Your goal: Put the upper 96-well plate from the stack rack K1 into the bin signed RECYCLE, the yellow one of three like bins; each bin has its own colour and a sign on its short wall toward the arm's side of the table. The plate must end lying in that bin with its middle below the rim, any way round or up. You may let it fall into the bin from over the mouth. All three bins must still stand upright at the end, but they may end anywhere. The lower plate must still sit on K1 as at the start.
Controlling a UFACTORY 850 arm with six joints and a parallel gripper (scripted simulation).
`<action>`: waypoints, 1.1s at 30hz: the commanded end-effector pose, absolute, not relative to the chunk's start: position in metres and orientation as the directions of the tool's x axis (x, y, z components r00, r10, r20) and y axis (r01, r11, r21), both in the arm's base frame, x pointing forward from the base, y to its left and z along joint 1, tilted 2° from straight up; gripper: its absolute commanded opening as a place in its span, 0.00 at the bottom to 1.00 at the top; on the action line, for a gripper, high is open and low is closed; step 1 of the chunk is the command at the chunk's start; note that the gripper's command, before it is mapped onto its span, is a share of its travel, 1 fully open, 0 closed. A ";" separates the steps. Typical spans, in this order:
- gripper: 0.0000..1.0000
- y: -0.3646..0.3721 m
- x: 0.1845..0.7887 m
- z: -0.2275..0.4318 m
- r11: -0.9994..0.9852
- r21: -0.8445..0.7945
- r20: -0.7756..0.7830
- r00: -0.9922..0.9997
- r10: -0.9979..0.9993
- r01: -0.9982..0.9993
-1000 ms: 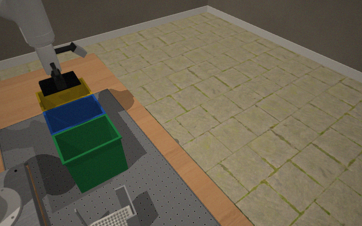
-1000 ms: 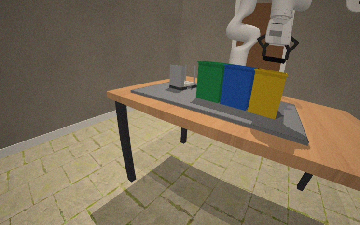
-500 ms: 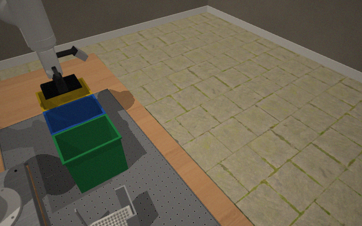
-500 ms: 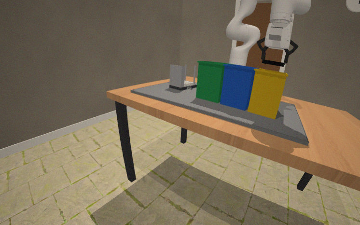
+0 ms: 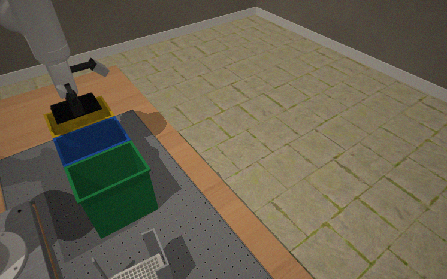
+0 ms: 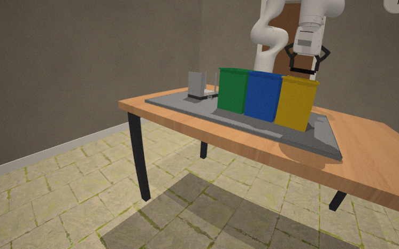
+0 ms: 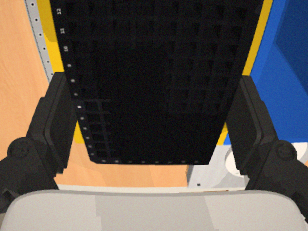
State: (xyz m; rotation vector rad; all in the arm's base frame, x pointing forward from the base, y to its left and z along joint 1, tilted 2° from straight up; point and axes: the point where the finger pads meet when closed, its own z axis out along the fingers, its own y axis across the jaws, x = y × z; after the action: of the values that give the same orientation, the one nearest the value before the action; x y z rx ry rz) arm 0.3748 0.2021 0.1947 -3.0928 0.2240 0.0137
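Clamped across a black 96-well plate (image 5: 76, 108), the gripper (image 5: 73, 103) hangs over the yellow bin (image 5: 53, 126) in the top view, fingers spread wide by the plate's body. That bin stands at the far end of a row, touching the blue bin (image 5: 90, 140), which touches the green bin (image 5: 121, 197). All three stand upright on a grey perforated board (image 5: 197, 221) laid on the wooden table (image 5: 9, 121). At the lower edge, a white plate (image 5: 142, 270) sits in the stack rack (image 5: 154, 242).

From the exterior view, the gripper (image 6: 303, 70) holds the plate (image 6: 301, 71) level just above the yellow bin's (image 6: 294, 104) rim, over its mouth. The rack (image 6: 196, 83) stands well apart, beyond the green bin (image 6: 232, 91).

At the wrist, the two dark fingers press the plate's (image 7: 153, 61) long sides. Yellow walls (image 7: 258, 34) frame the plate on either side, with blue (image 7: 286, 74) at the right.
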 end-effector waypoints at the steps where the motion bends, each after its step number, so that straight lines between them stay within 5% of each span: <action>1: 0.00 0.202 0.375 0.195 -0.989 -0.041 -0.010 0.990 -0.144 -0.144; 33: 0.00 0.202 0.375 0.191 -0.989 -0.041 -0.010 0.990 -0.144 -0.144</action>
State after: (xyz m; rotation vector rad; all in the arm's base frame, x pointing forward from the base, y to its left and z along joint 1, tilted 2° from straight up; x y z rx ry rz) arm 0.3747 0.2021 0.1910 -3.0928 0.2240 0.0138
